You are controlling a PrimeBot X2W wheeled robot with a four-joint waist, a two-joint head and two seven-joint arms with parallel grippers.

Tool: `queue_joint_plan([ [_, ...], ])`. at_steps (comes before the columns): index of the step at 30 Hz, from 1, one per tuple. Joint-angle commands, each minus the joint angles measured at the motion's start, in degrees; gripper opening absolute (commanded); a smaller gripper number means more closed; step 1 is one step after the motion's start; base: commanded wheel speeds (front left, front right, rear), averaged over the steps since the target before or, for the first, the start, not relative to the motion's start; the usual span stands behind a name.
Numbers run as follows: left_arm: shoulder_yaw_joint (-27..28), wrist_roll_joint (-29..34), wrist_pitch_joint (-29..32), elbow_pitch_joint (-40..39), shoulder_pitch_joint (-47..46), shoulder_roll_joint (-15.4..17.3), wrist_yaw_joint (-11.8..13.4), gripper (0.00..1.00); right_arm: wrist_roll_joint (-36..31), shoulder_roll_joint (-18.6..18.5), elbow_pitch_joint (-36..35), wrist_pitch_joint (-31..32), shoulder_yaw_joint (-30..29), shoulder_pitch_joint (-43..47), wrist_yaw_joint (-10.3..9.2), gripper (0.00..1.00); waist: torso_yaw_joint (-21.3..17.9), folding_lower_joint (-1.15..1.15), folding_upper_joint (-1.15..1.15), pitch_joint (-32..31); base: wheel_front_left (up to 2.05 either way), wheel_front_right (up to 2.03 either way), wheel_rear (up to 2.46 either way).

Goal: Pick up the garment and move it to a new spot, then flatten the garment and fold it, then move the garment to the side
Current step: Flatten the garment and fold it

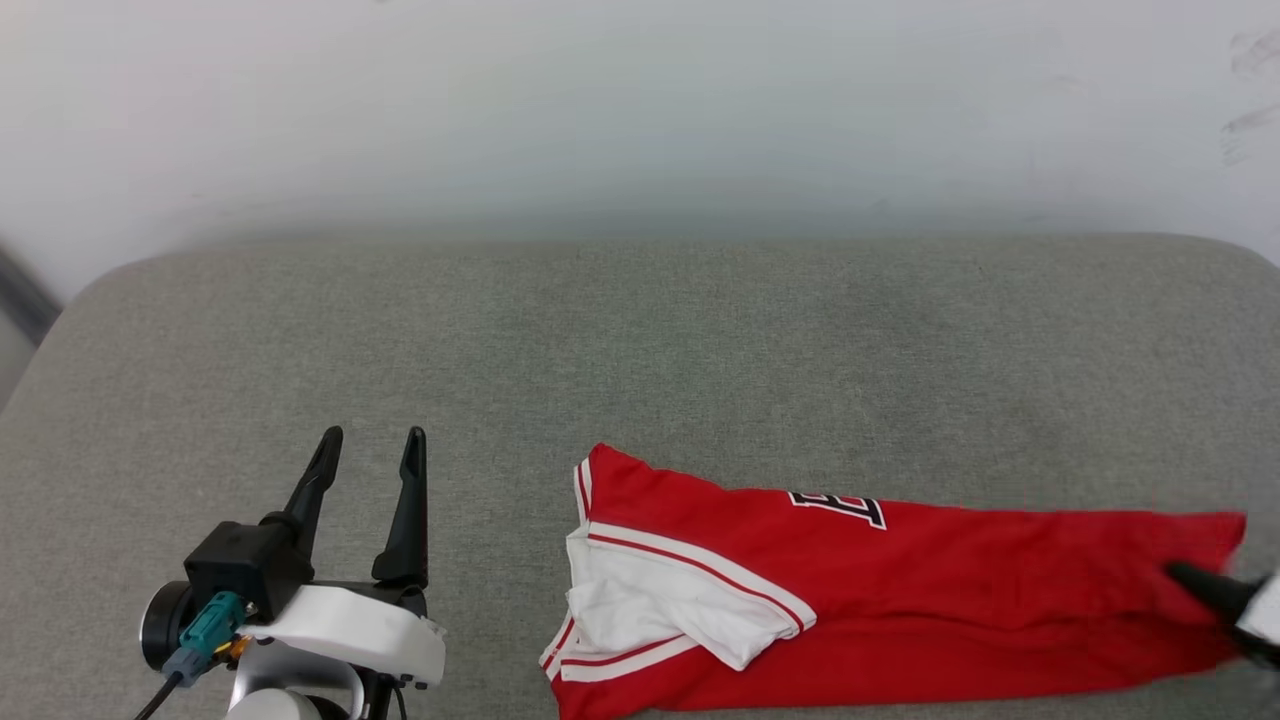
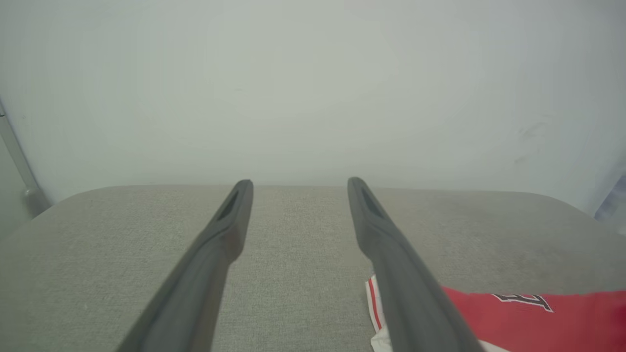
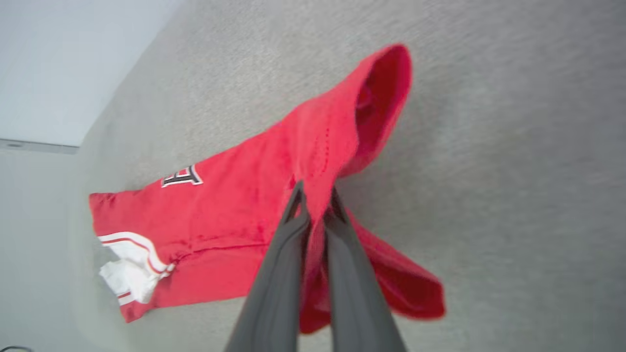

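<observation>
The right hand (image 3: 315,195) is closed tight on a pinch of the garment (image 3: 234,205), with thin red fabric caught between the tips of its two long dark fingers. Around the grip the cloth is gathered into a raised ridge, and the hem is seen standing open as a loop on either side of the fingers. In the head view the same hand (image 1: 1212,590) is found at the picture's right edge, on the right end of the garment (image 1: 950,590).

The garment is laid long and narrow near the front edge of the table (image 1: 700,350), right of the middle. Its soft red jersey is wrinkled. A white sleeve with red-and-white striped trim is folded over the left end, and part of the black, white-outlined lettering is shown near the far fold.

The left hand (image 1: 372,440) is held wide, nothing between its fingers, to the left of the garment and apart from it. In the left wrist view this hand (image 2: 299,183) is pointed across the table, and the garment (image 2: 538,322) is partly hidden behind one finger.

The table is covered in grey woven cloth with rounded far corners. Its far half is left open, up to a pale wall (image 1: 640,100).
</observation>
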Motion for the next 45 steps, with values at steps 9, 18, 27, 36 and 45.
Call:
queue_joint_plan([
  [9,-0.97,0.16,0.32,-0.21,-0.99,-0.09,-0.36,1.0,16.84,12.64,-3.51,13.14,-2.55,-2.63,-0.02,0.0,0.69,0.0,0.0,0.14,0.0,0.0,0.0],
  [18,-2.05,0.28,0.44,1.06,-3.32,-0.52,-1.38,1.0,34.17,13.28,3.62,7.64,12.84,-4.61,-0.02,0.0,3.09,0.0,0.0,1.4,0.0,0.0,0.0],
  [27,-2.58,0.21,-0.65,2.48,-5.25,-1.72,-2.39,1.0,44.37,13.27,6.44,-5.98,34.75,-8.7,-0.01,0.0,6.03,0.0,0.0,4.06,0.0,0.0,0.0],
  [36,-2.39,0.15,-2.25,5.28,-7.12,-3.61,-3.19,1.0,40.98,13.24,10.94,-15.63,43.72,-12.62,-0.01,1.0,8.45,0.0,0.0,6.83,0.0,0.0,0.0],
  [45,-1.9,0.34,-2.81,6.95,-6.64,-3.63,-3.38,1.0,28.98,6.06,2.94,-23.08,50.65,-15.59,-0.01,1.0,6.85,0.0,0.0,5.03,0.0,0.0,0.0],
])
